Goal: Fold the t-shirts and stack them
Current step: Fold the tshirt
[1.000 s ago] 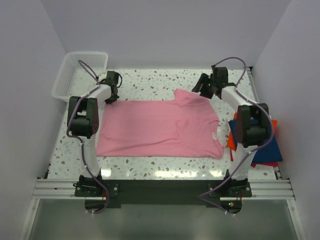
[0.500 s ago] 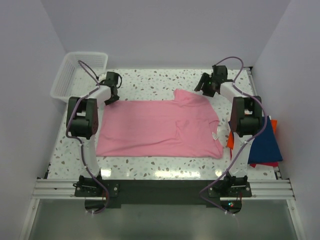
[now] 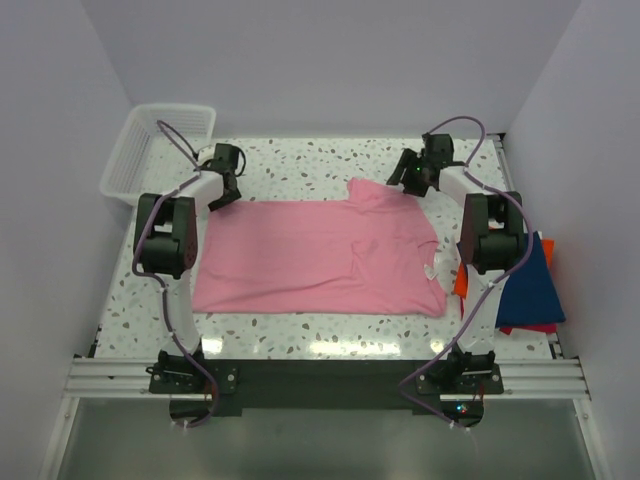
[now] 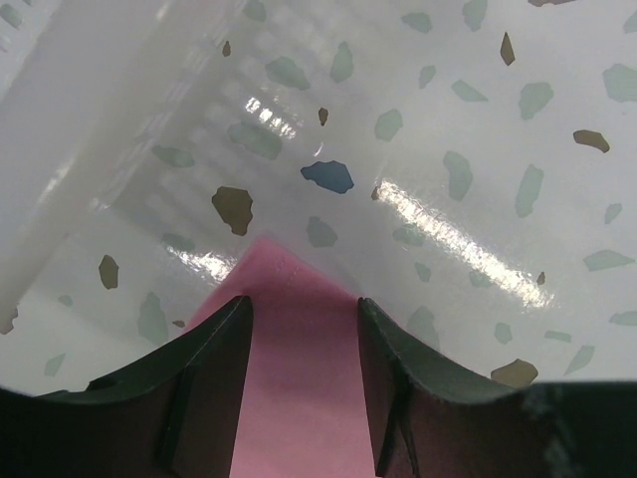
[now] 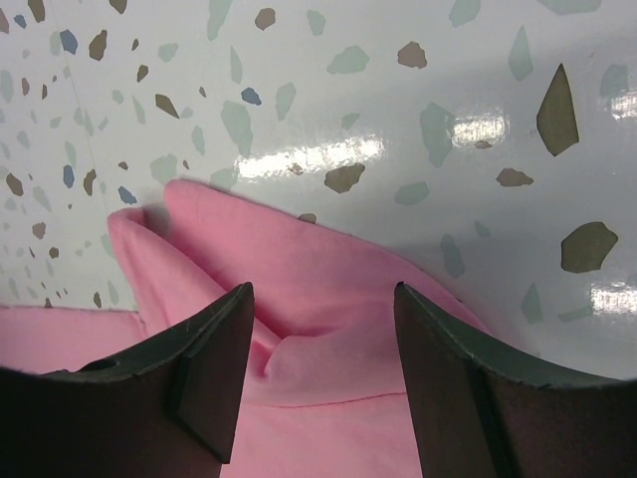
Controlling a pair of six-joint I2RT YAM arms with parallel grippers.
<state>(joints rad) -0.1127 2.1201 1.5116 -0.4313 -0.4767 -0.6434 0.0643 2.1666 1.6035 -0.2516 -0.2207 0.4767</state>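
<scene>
Working the light pink t-shirt (image 3: 320,258) at centre frame of the top view. Lies spread on the speckled table (image 3: 300,165), mostly flat, with its right part doubled over and a flap lapped onto the body. Not yet a folded rectangle.

Left gripper (image 4: 302,319): jaws apart, straddling the shirt's far corner at the upper left of the cloth. Pink fabric lies flat on the table between the fingers, not pinched. Reads as let go or not yet taken; cannot say which.

Right gripper (image 5: 320,299): jaws apart too, hanging over the rumpled far corner at the upper right of the cloth. Nothing clamped.

Progress, as a judgement: roughly three of four done. Navy blue t-shirt (image 3: 530,285) sits folded on top of an orange and a red t-shirt (image 3: 461,282) at the right edge of the frame, partly hidden behind the right arm. Looks like the finished stack.

Left to do: smooth the bunched upper right corner, fold the pink one down to a matching rectangle, carry it right and set it on the navy. White mesh basket (image 3: 150,140) at upper left, apart from all the shirts.
</scene>
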